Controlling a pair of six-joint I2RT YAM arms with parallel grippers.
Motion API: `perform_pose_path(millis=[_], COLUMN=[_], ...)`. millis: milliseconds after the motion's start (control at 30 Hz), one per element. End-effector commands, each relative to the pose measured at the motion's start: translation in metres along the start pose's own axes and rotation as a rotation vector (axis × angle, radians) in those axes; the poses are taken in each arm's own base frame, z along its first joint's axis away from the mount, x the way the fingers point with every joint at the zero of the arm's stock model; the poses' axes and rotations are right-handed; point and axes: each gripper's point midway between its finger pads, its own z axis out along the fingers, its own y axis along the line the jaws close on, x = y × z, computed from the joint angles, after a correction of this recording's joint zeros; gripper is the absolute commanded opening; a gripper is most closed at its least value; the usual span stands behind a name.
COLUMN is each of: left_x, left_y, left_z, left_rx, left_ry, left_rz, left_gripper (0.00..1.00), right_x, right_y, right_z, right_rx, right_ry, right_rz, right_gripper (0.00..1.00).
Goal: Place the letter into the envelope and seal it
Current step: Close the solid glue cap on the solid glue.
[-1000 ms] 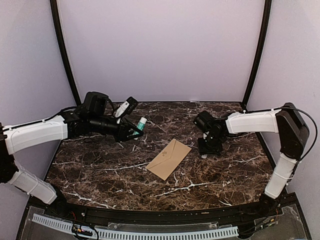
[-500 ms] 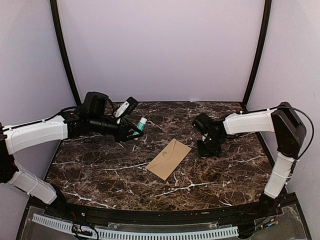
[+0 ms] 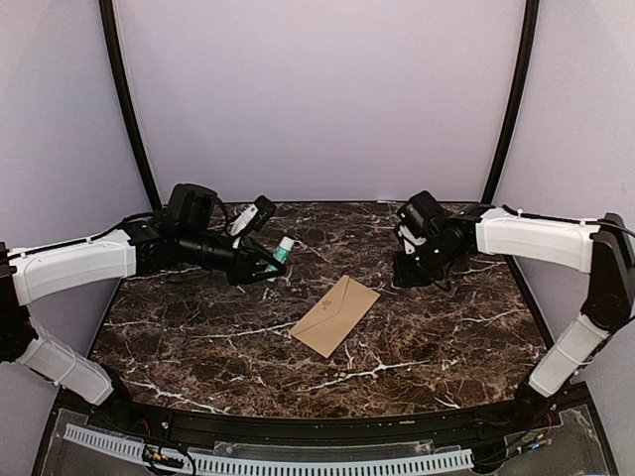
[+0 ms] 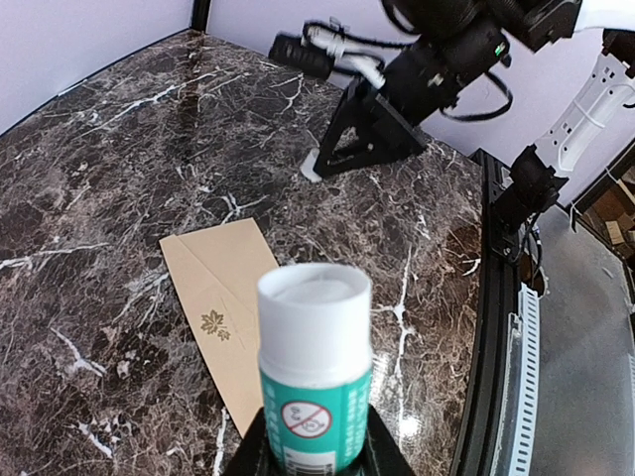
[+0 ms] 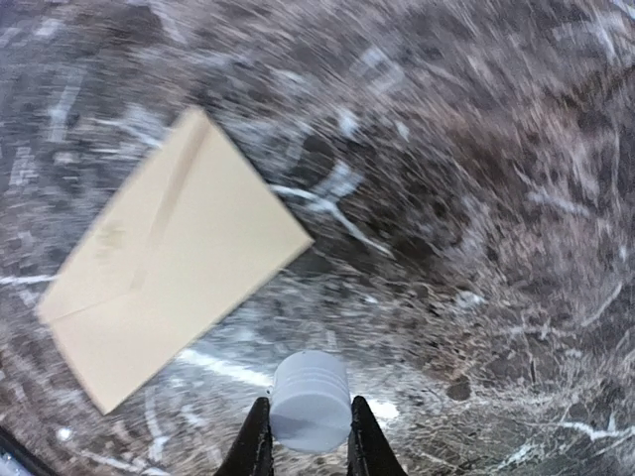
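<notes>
The tan envelope (image 3: 335, 315) lies flat at the table's middle with its flap down and a small leaf mark on it. It also shows in the left wrist view (image 4: 223, 297) and the right wrist view (image 5: 169, 263). No letter is in view. My left gripper (image 3: 266, 262) is at the back left, shut on a teal glue stick (image 4: 316, 367) with a white, uncapped top. My right gripper (image 3: 415, 273), behind and right of the envelope, is shut on a small white cap (image 5: 310, 402) and holds it above the table.
The dark marble table (image 3: 198, 327) has a raised black rim at the front and sides. Lilac walls close in the back and both sides. Black poles stand at the back corners.
My right gripper has risen off the table and drawn back slightly with the white cap. The left arm has barely moved. The envelope lies as before.
</notes>
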Motion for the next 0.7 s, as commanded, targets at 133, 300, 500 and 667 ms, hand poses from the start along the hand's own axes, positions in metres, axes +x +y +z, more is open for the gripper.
perform_pose_path(millis=[133,300,500,667], left_x=[0.005,0.011,0.013,0.018], left_y=[-0.051,-0.077,-0.091,-0.096], left_z=[0.012,0.021,0.022,0.025], left_rx=[0.216,0.288,0.331,0.347], left_ry=[0.011,0.039,0.05,0.073], left_rz=[0.052,0.076,0.089,0.094], left_gripper=[0.0,0.0,0.0,0.0], right_x=[-0.037,-0.019,0.0,0.011], right_y=[0.115,0.145,0.165,0.182], right_z=[-0.144,-0.184,-0.188,-0.187], right_rx=[-0.73,-1.013,-1.124,-1.167], right_ry=[-0.241,-0.205,-0.117,-0.063], right_rz=[-0.271,-0.319,-0.356,-0.389], right_gripper=[0.07,0.07,0.05,0.05])
